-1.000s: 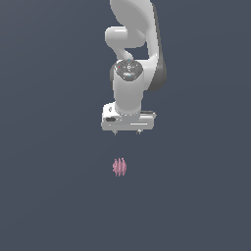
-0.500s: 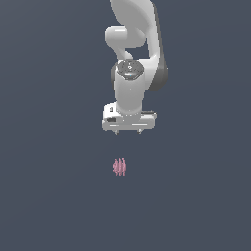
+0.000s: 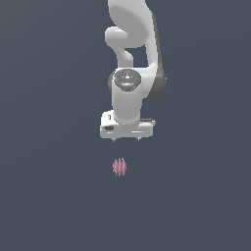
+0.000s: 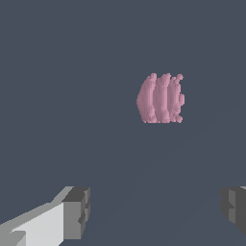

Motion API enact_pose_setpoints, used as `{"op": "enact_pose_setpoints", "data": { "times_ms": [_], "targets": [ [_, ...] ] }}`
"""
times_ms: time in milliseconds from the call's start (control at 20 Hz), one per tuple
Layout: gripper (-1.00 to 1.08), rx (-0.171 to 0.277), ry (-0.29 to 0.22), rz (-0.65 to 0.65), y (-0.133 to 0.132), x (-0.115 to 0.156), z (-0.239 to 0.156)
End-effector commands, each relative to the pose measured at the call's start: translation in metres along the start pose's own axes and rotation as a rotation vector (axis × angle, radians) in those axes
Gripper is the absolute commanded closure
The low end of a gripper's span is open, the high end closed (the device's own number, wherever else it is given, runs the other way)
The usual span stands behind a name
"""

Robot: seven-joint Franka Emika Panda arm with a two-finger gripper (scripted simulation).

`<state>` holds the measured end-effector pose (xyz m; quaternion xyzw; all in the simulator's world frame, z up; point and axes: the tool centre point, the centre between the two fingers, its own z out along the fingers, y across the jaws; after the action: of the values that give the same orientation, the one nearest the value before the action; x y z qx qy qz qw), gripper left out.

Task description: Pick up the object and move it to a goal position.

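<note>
While the lump [image 3: 119, 167] lies untouched on the floor, below and just off the jaws' midline, the gripper [image 3: 126, 139] has moved toward it over the last second. Its jaws gape wide and empty, so the grasp has yet to start.

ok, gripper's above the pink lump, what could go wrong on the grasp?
1. The object is tiny beside the gripper; the open fingers could close past it or knock it away.
2. In the wrist view it sits off the midline between the fingers, so a straight descent may miss.
</note>
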<state>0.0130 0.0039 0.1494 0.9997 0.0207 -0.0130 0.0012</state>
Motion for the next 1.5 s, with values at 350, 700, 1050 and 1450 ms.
{"op": "enact_pose_setpoints", "data": {
  "times_ms": [350,700,1050,1450],
  "targets": [
    [-0.92,0.001,0.015,-0.002,0.017,0.047,0.031],
    [-0.92,0.002,0.023,-0.002,0.028,0.069,0.05],
    [-0.92,0.002,0.026,-0.002,0.032,0.077,0.058],
    [-0.92,0.002,0.025,-0.002,0.032,0.076,0.072]
  ]
}}
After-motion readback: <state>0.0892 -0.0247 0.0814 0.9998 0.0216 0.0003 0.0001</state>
